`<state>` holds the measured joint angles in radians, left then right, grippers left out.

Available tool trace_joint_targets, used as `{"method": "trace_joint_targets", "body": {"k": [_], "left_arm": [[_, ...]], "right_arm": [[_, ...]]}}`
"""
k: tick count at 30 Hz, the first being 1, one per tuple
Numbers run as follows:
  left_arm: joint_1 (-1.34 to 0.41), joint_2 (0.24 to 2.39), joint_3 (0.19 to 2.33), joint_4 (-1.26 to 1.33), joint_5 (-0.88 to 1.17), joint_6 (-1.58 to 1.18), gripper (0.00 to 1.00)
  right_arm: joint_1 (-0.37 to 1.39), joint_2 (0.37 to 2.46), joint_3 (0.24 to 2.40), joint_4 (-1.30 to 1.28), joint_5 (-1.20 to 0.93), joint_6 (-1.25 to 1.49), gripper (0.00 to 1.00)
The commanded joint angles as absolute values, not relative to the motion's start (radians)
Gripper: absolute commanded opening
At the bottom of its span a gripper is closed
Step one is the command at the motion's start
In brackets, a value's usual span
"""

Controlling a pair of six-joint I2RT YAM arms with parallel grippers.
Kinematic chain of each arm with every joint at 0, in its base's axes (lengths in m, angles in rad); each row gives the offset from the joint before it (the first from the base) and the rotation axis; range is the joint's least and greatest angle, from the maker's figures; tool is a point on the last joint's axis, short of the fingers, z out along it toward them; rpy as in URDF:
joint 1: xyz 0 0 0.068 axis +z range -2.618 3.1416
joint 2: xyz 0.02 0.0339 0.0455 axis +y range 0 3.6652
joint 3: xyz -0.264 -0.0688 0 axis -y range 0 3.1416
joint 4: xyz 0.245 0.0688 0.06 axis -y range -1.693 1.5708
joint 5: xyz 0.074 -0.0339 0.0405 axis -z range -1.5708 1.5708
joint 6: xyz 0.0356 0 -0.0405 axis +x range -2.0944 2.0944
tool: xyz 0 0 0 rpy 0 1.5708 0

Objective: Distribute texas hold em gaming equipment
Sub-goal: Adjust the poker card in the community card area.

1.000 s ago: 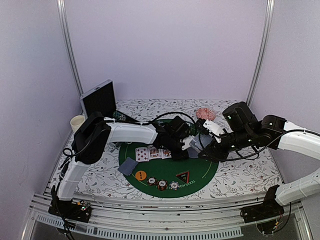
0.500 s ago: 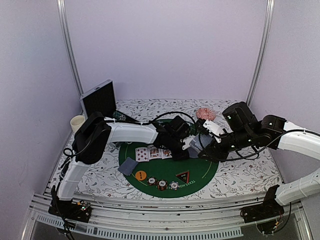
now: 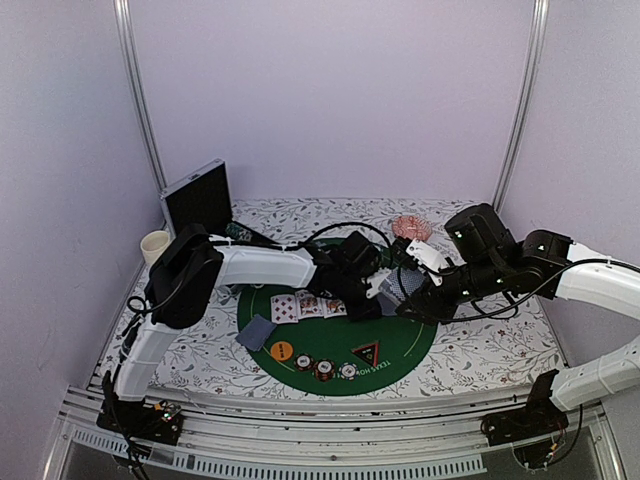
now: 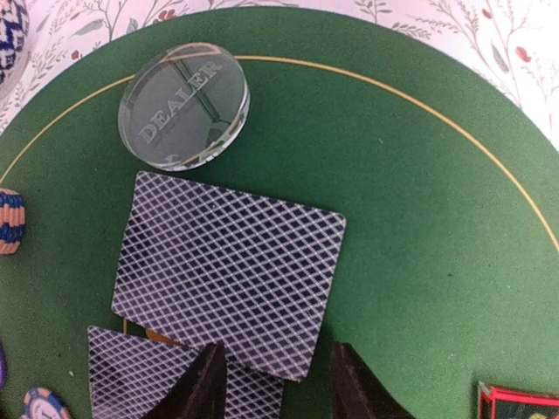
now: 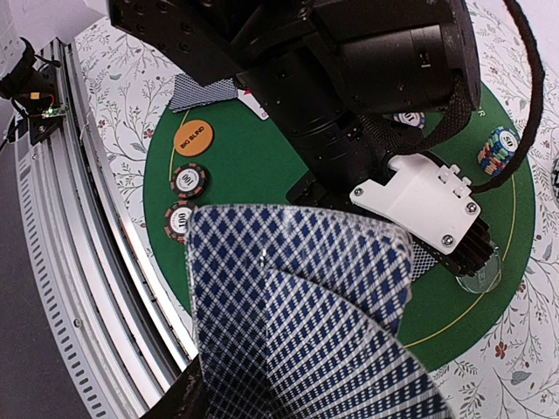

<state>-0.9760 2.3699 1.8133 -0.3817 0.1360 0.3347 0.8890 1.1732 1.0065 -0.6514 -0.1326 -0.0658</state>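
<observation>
Now two face-down playing cards with blue-grey lattice backs [image 4: 231, 271] lie overlapping on the round green felt mat [image 4: 419, 218], just beside a clear round disc marked DEALER [image 4: 183, 105]. The left gripper [image 4: 275, 388] hovers at the upper card's near edge, its fingers parted and clamping nothing. The right gripper [image 3: 413, 296] is closed on a fan of the same cards [image 5: 297, 297], raised above the mat. An orange BIG BLIND disc [image 5: 193, 137] and three striped chips [image 5: 189, 181] lie on the mat's near side.

The mat [image 4: 419, 218] is deep green with a thin gold ring. The playing cards [image 5: 297, 288] have navy backs latticed in white diamonds; the dealer disc [image 4: 183, 105] is clear, the near-left disc [image 5: 193, 137] orange.
</observation>
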Motion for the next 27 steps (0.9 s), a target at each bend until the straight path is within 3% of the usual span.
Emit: {"method": "trace_joint_targets", "body": {"k": [1,19,27], "left_arm": [[-0.991,2.363,1.824,-0.339,0.149,0.325,0.43],[-0.989,2.271,1.718,-0.263,0.302,0.278,0.39],[-1.007,2.369,1.788,-0.292,0.344,0.236,0.20]], "right_arm": [[0.888,1.160,1.006,-0.649,-0.137,-0.054,0.48],[0.888,1.131,0.997,-0.664,-0.124,-0.043,0.48],[0.888,1.131,1.000,-0.663,-0.120,-0.044,0.48]]}}
